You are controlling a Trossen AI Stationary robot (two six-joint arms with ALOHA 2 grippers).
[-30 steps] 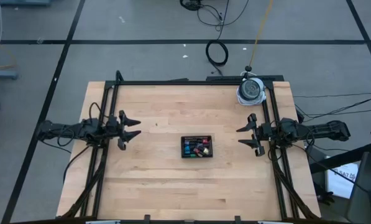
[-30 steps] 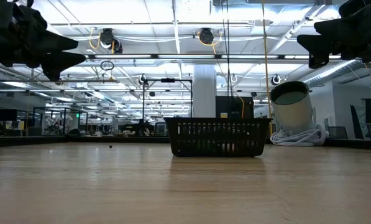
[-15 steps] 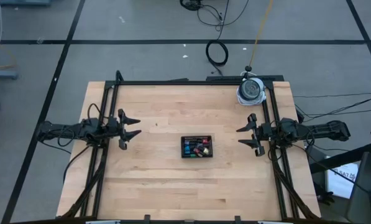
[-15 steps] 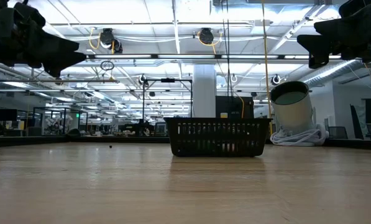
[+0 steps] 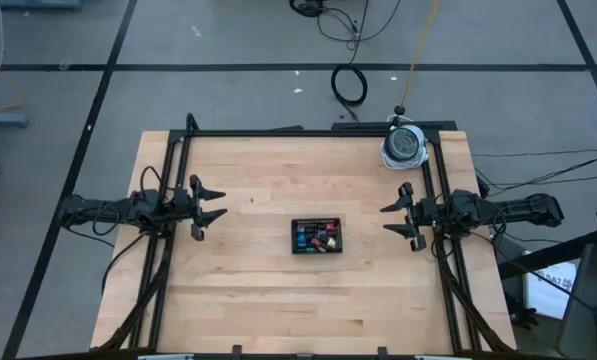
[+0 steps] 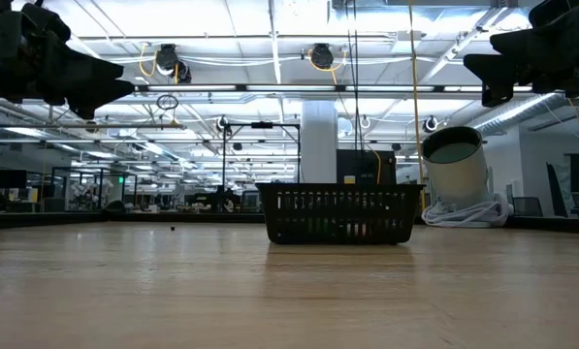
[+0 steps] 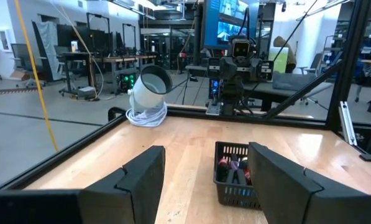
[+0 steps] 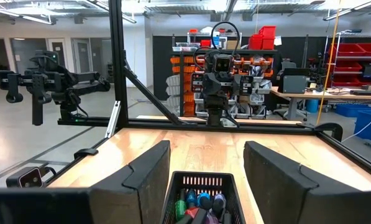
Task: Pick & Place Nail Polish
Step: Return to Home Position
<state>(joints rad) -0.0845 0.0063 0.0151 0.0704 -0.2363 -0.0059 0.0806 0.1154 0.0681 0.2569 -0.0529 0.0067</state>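
1. The left gripper (image 5: 214,204) hangs over the table (image 5: 258,300) at its 9 o'clock edge. Its fingers are about half open and hold nothing. The right gripper (image 5: 390,217) mirrors it at the 3 o'clock edge, also half open and empty.
2. The nail polish (image 5: 318,240) lies jumbled inside the black bin (image 5: 316,220), about at the table's middle. The overhead view shows no bottle out on the bare wood.
3. Little looks left to go wrong, since the sorting appears done and only the arms need parking.
   - The main risk is a low sweep across the middle. The bin looks light, so a clipped wall would probably slide or tip it and spill the bottles.
   - The right arm is close to the white canister (image 5: 405,145) at the 1 o'clock corner. A white cord (image 6: 464,211) is coiled at the canister's foot, and a careless swing that way could snag it.
4. The bin is a small dark rectangle with mesh walls, and the colours show through them from table height.
   - The bottles are tiny, glossy and rounded with dark caps. They would likely roll freely if they got out.
   - The tabletop is pale wood in planks, smooth and matt, framed in black rail.
   - The canister is a smooth cylinder.
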